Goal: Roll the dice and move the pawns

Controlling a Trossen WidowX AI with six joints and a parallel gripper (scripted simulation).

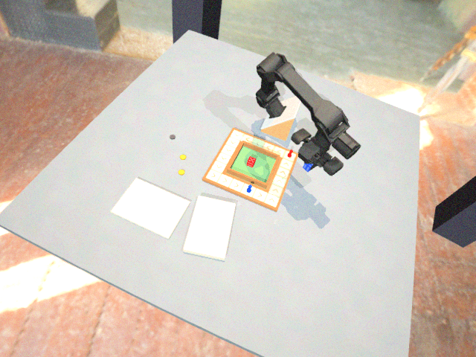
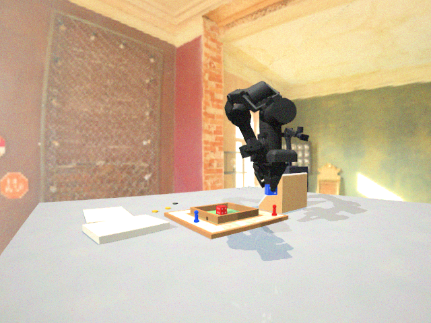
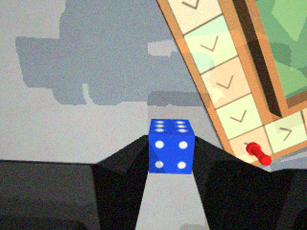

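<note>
Jaws (image 1: 307, 166) (image 2: 269, 188) around blue die (image 1: 307, 166) (image 2: 270, 190) (image 3: 171, 147), red die (image 1: 251, 161) (image 2: 221, 209) in tray (image 1: 245, 178) (image 2: 240, 216) (image 3: 261, 62)

Matte black six-joint robot arm (image 1: 303, 86) (image 2: 271, 138), dark all over, greyish where lit. Thick blocky links, rounded joint housings; big round drum-shaped black joint housing (image 2: 283, 110) up top. Long straight boxy link (image 1: 301, 90), bevelled edges. Black parallel-jaw gripper (image 1: 313, 153) (image 2: 269, 182) (image 3: 169, 142): chunky angular body, rounded-corner blocks at the sides, two smooth black wedge-shaped fingers narrowing toward the tips. Finer surface detail too blurred to tell.
</note>
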